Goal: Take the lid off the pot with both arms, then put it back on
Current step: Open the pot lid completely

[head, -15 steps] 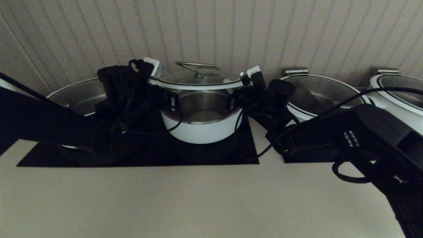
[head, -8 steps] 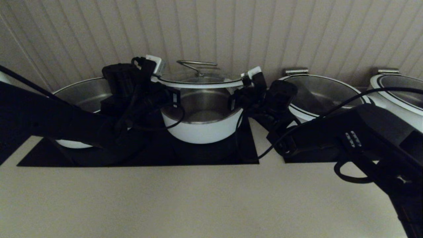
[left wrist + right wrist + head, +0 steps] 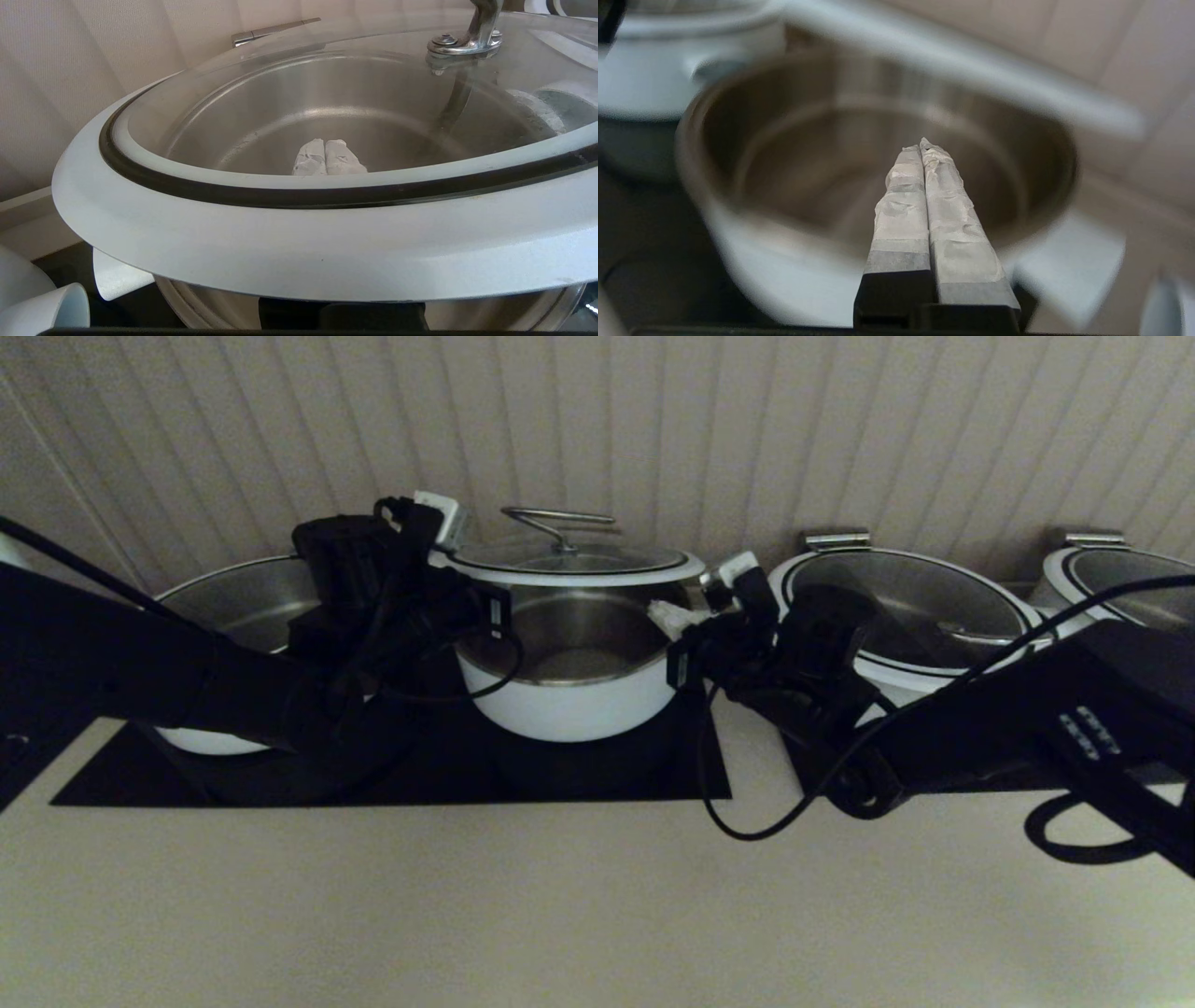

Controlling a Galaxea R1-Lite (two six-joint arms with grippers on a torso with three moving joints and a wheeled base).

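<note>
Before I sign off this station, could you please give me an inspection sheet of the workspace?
Surface: pale counter, black mat under pot.
Job's things: lid raised above open pot, roughly level.
Clutter: three wider pots alongside.
Grippers: left gripper shut, fingers under lid; right gripper shut, by pot's rim, below lid.
Cables: black cable loops onto counter.
Surroundings: panelled wall behind.
</note>
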